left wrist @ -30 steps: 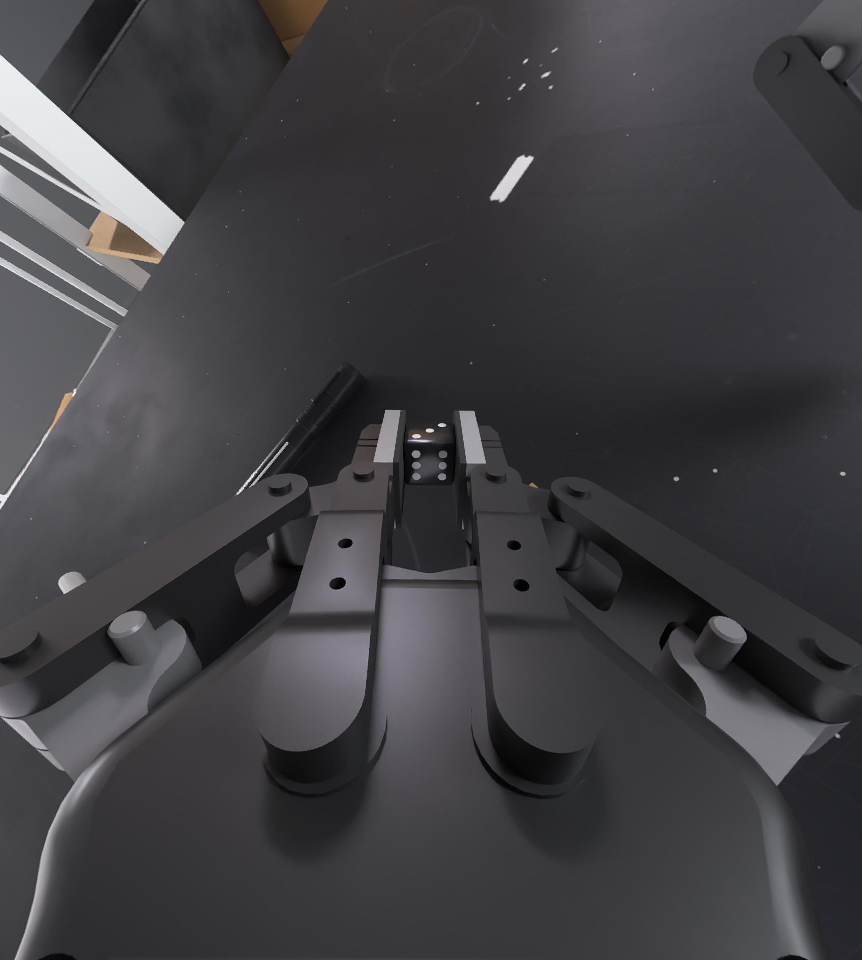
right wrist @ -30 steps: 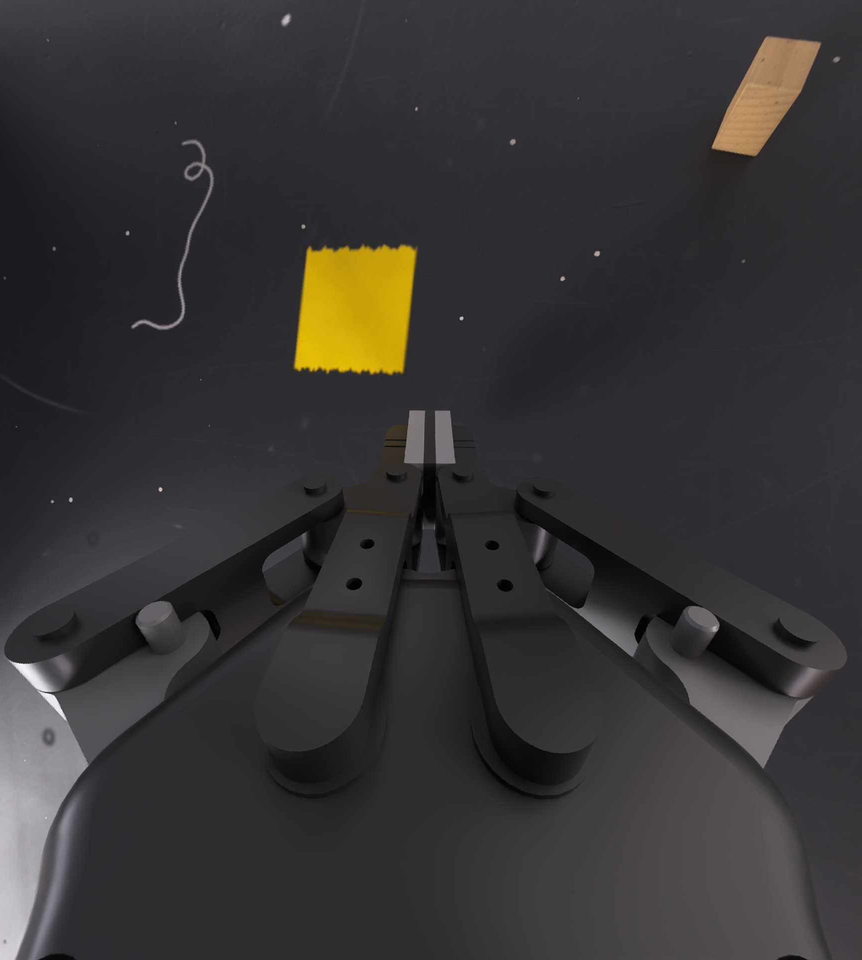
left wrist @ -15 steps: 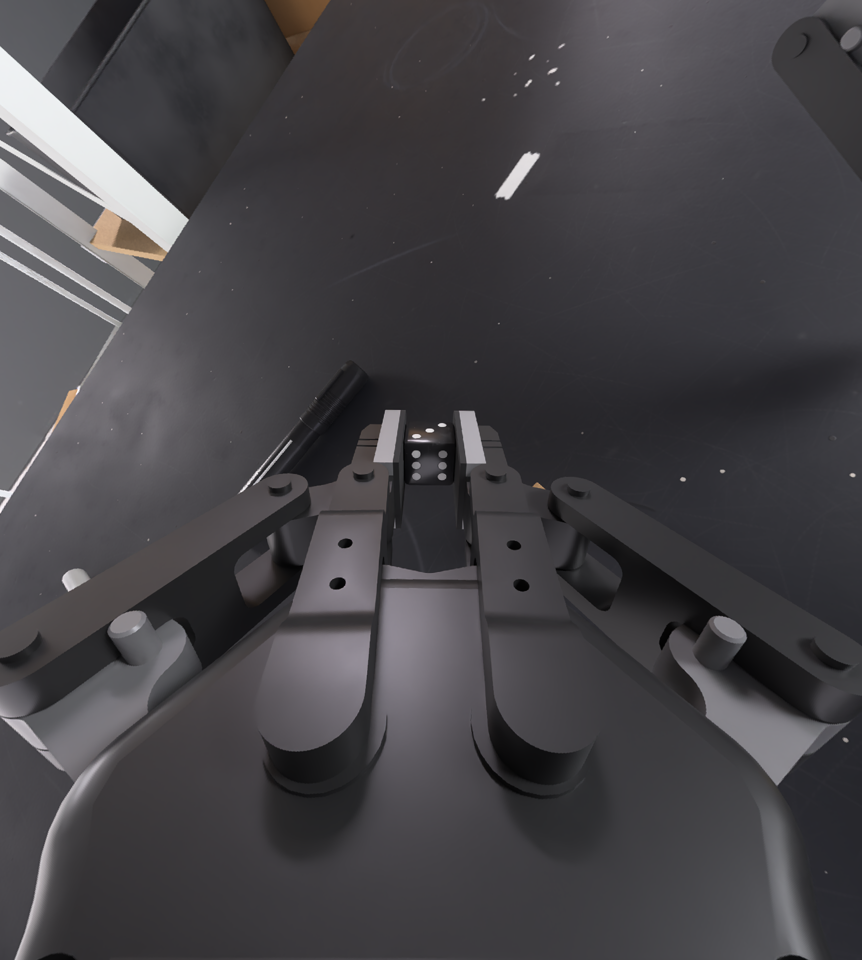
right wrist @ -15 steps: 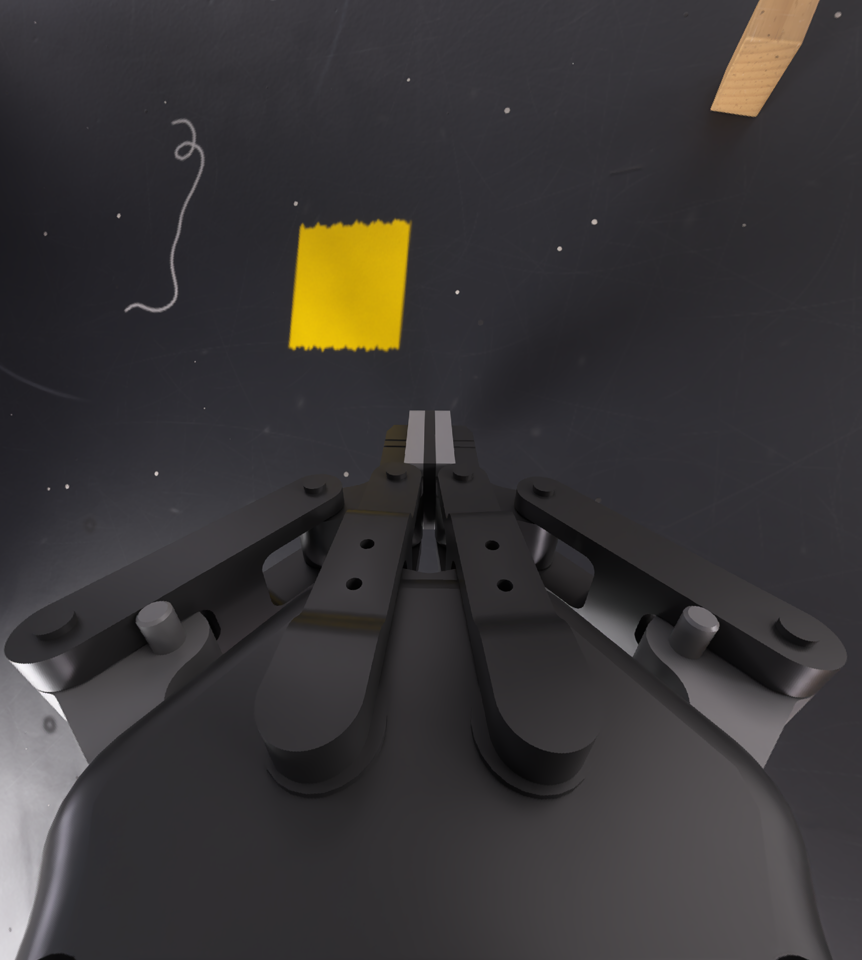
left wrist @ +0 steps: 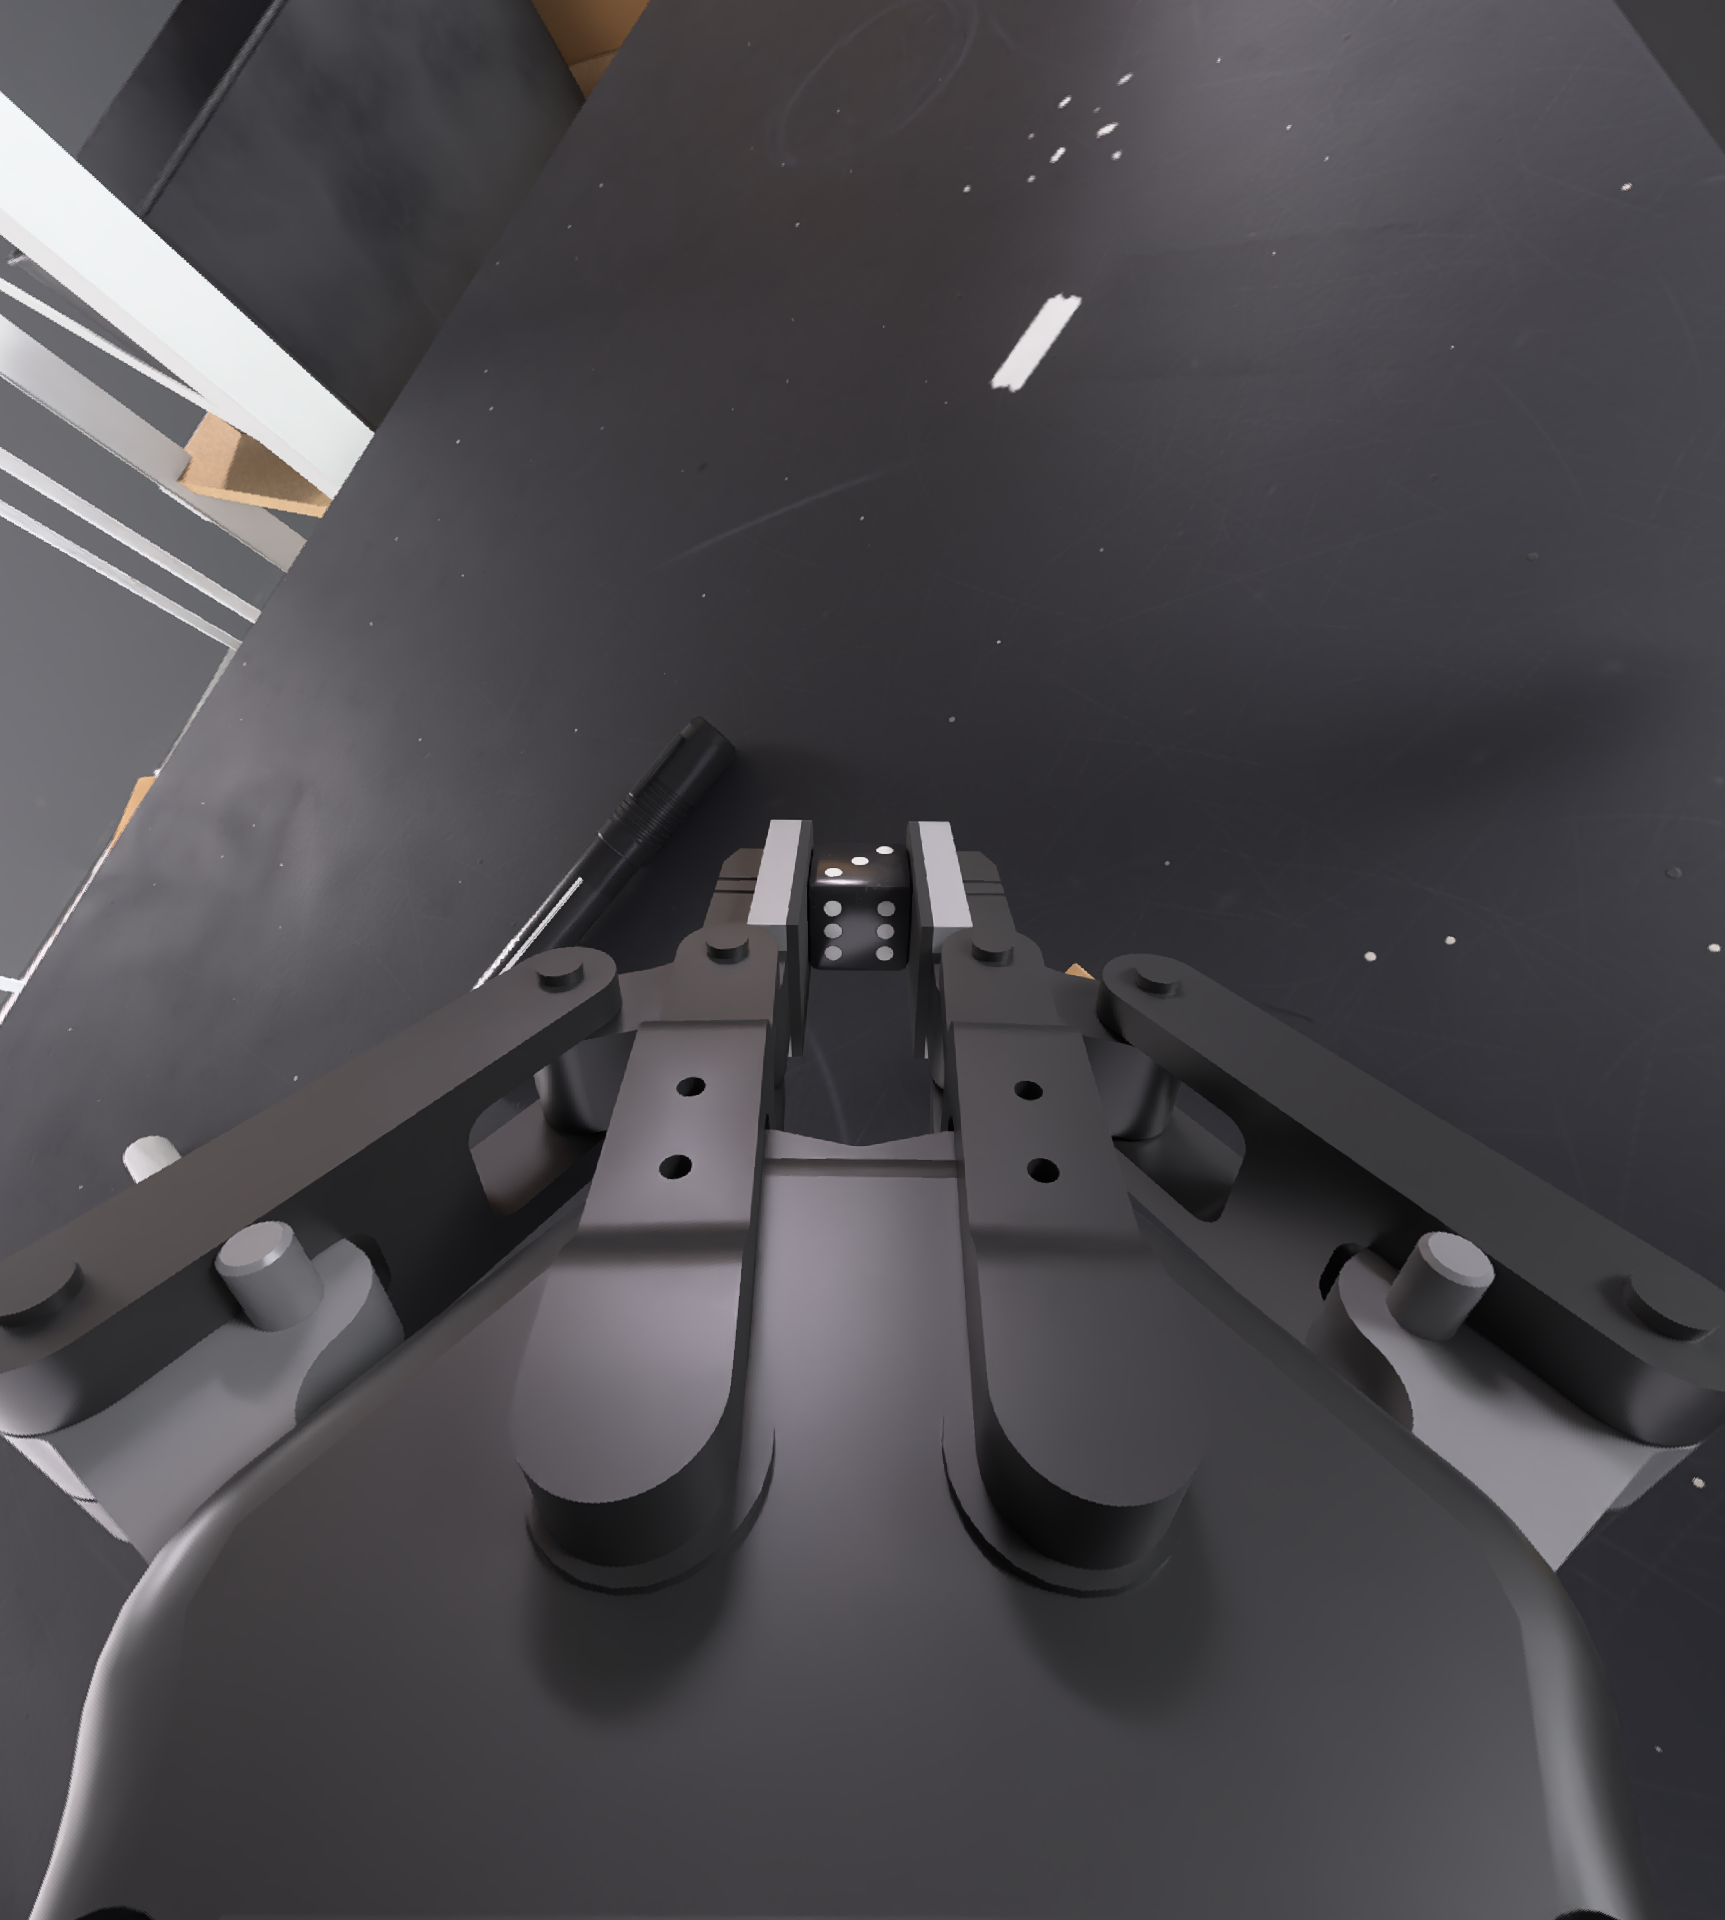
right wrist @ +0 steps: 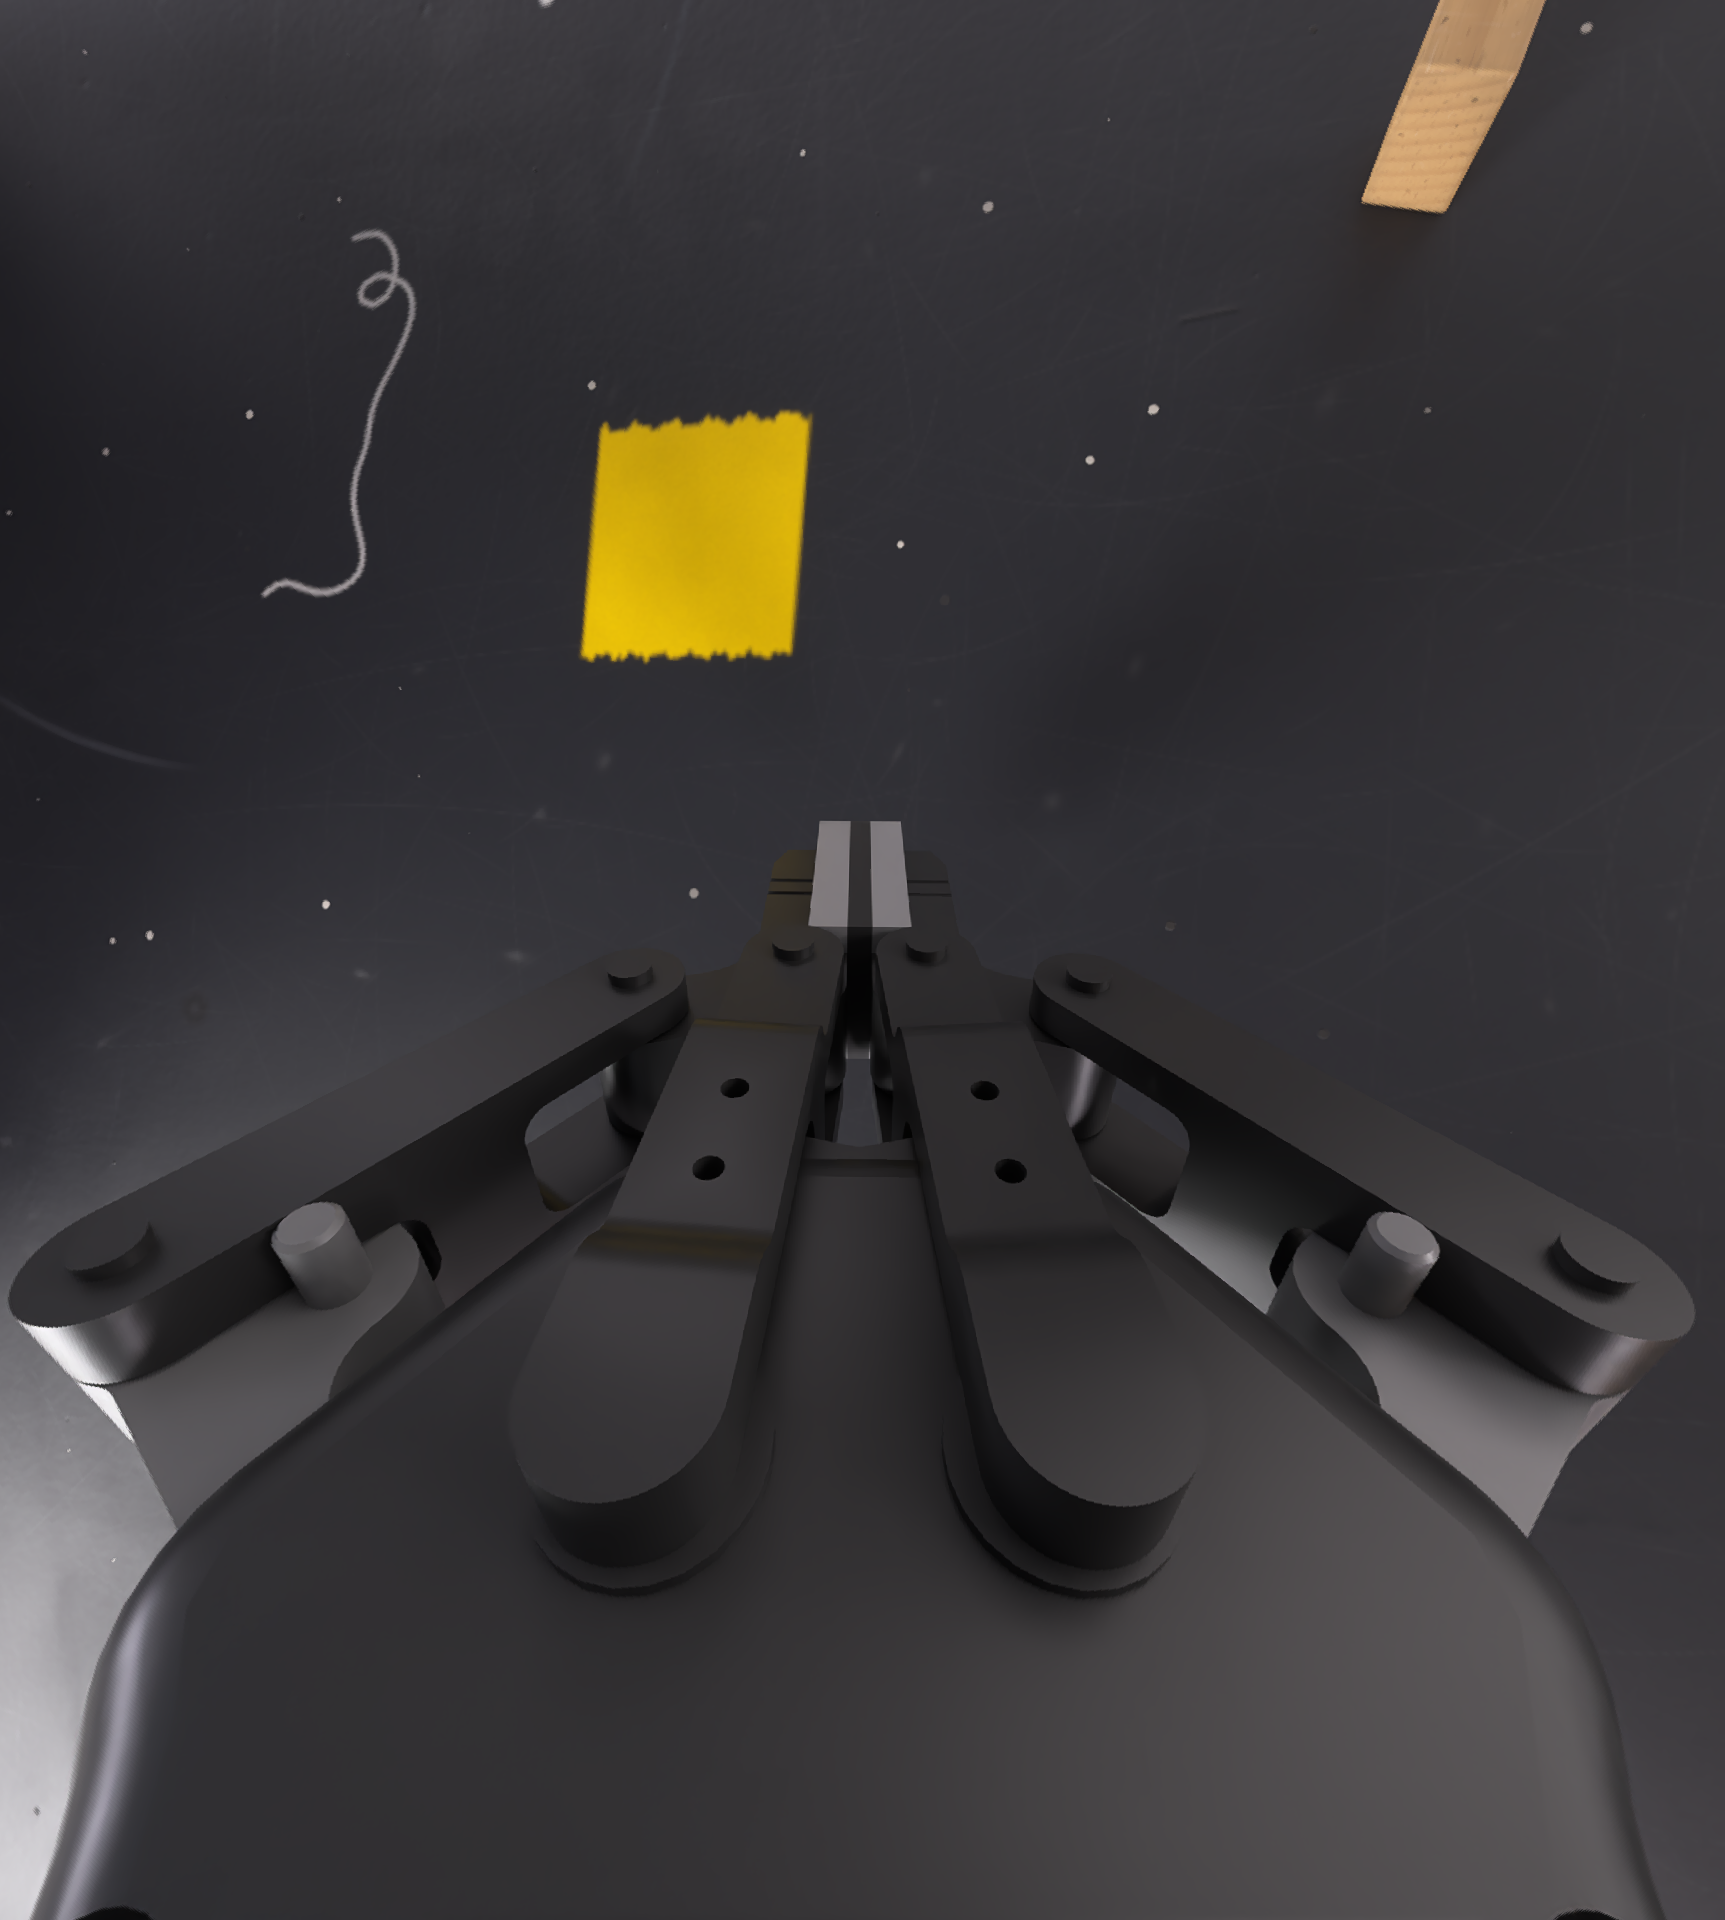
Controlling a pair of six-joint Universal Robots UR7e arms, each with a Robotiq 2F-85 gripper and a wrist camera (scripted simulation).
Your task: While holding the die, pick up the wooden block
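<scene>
My left gripper [left wrist: 860,873] is shut on a small black die [left wrist: 859,914] with white pips and holds it between its pads above the dark table. My right gripper [right wrist: 860,871] is shut and empty, above the dark table. The wooden block [right wrist: 1450,104], pale and rectangular, lies on the table at the top right of the right wrist view, far ahead and to the right of the right gripper, partly cut off by the frame's top edge.
A black pen [left wrist: 629,842] lies on the table just left of the left fingers. A yellow tape patch [right wrist: 694,536] is ahead of the right gripper. The table's left edge [left wrist: 214,686] runs diagonally; white shelving [left wrist: 110,270] stands beyond it.
The right wrist view has shifted: the yellow patch and wooden block slid towards the frame's top. In the left wrist view the other arm has moved out at the top right. The die stays gripped.
</scene>
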